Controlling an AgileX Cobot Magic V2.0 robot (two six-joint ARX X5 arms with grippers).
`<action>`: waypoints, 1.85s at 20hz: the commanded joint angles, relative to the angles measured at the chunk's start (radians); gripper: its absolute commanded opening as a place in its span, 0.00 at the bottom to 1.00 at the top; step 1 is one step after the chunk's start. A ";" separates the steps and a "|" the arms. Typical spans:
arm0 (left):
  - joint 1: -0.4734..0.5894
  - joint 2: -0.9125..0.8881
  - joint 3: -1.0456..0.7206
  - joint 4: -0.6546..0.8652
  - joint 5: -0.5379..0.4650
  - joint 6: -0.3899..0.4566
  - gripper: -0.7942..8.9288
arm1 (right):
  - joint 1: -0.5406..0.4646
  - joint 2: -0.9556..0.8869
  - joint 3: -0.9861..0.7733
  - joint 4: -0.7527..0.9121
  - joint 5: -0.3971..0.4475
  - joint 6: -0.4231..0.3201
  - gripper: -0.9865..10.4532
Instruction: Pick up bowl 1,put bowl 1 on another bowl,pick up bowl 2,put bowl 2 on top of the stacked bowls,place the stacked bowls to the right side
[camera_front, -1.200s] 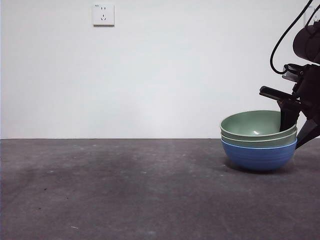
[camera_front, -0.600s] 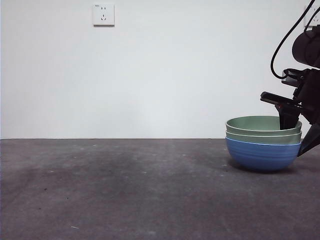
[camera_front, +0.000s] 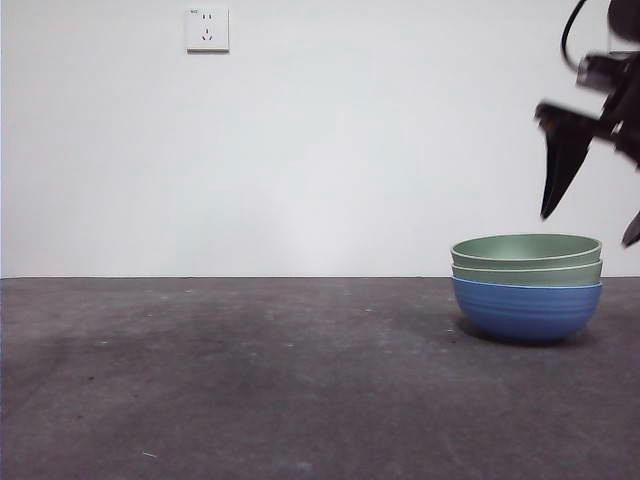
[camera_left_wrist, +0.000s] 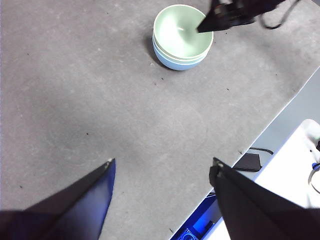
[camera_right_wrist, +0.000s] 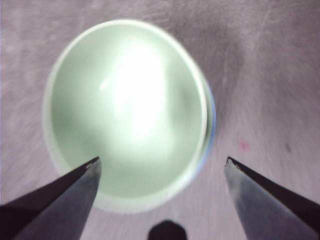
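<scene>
The stacked bowls are sitting on the table at its right side. The right gripper is hovering above them with jaws spread wide, holding nothing. The left gripper is waiting well apart, also released.

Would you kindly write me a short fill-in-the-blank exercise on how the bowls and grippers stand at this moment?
1. The stacked bowls have the ____ bowl at the bottom.
2. The number of green bowls nested in the blue bowl is ____.
3. The right gripper hangs ____ the stack, jaws open, touching nothing.
4. The left gripper is far from the stack with its jaws ____.

Missing words: blue; two; above; open
</scene>
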 joint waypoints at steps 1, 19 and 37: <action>0.000 -0.001 -0.002 0.003 -0.001 0.017 0.41 | 0.002 -0.100 -0.008 -0.097 -0.002 -0.018 0.45; 0.000 -0.001 -0.002 -0.047 -0.002 0.056 0.07 | 0.070 -0.679 -0.008 -0.682 -0.002 -0.158 0.08; 0.016 -0.013 -0.002 -0.025 -0.005 0.056 0.08 | 0.070 -0.679 -0.008 -0.680 0.002 -0.158 0.09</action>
